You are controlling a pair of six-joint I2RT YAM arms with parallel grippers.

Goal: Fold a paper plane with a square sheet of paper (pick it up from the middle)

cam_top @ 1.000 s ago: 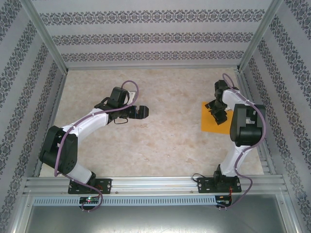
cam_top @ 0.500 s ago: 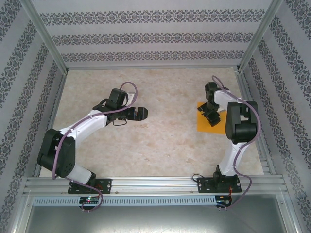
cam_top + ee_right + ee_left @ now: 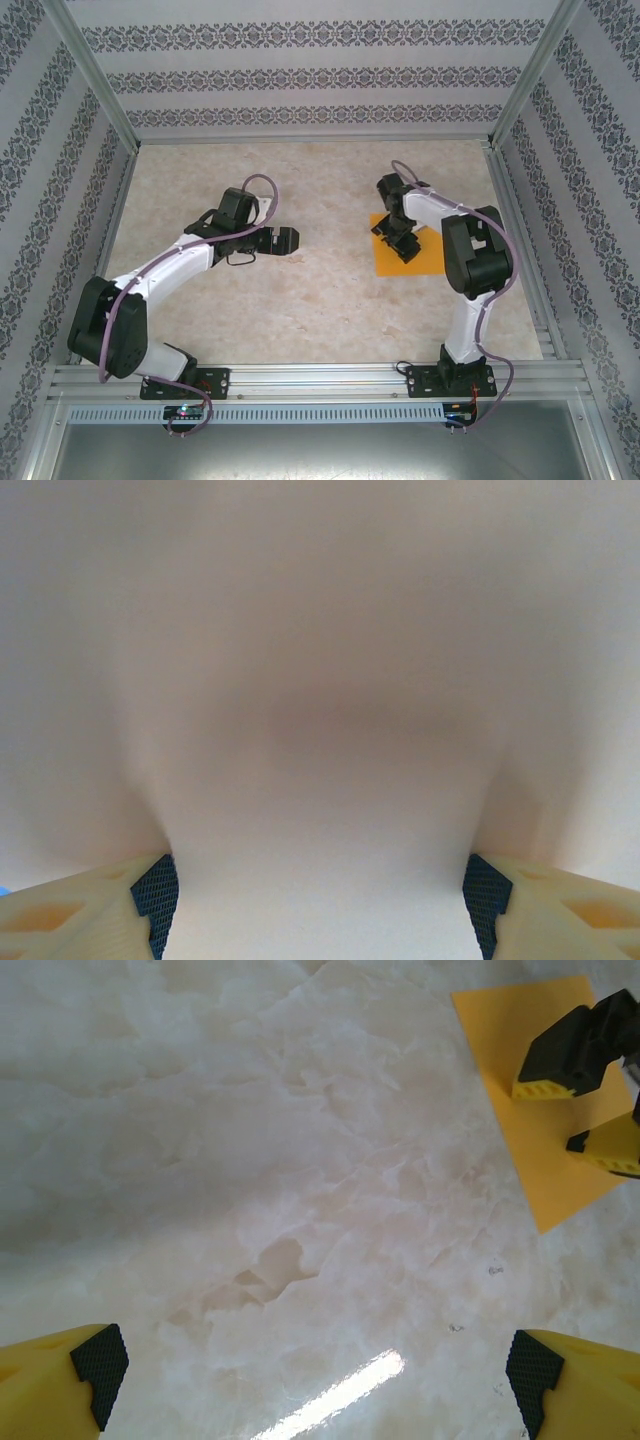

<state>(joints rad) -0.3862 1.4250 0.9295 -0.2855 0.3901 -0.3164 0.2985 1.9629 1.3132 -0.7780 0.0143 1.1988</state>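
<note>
Over the right half of the table [image 3: 300,300], the right claw [image 3: 398,238] points down at the orange sheet [image 3: 388,262]. Its jaws are spread wide with nothing between them.

- Left wrist view: both tips of the right claw [image 3: 585,1110] sit low over the sheet [image 3: 520,1050], roughly mid-sheet. Whether they touch it or leave a thin gap cannot be told.
- Right wrist view: the fingers [image 3: 155,900] stand far apart at the bottom corners. Beyond them is only a pale blur, too close to read.
- The left claw [image 3: 288,240] hovers over bare table near the centre, well apart from the sheet. It is fully open and empty, and its pads [image 3: 100,1360] frame the glossy marble-look surface.

Sheet: it lies flat on the table, right of centre, under the right claw. No fold shows, so the task looks to be at its first pickup.

Handling (judgement):
- The paper is thin, light and limp.
- Lying flat, it offers no edge to get under.
- The smooth top probably lets it slide rather than lift.
- Any hard pinch leaves a lasting crease.

Where to hold (judgement): the middle, as the task asks. Both tips press down and draw together so the paper buckles into a ridge between them.

Risk: the sheet skates sideways, or picks up a stray crease off the centre line.
</note>
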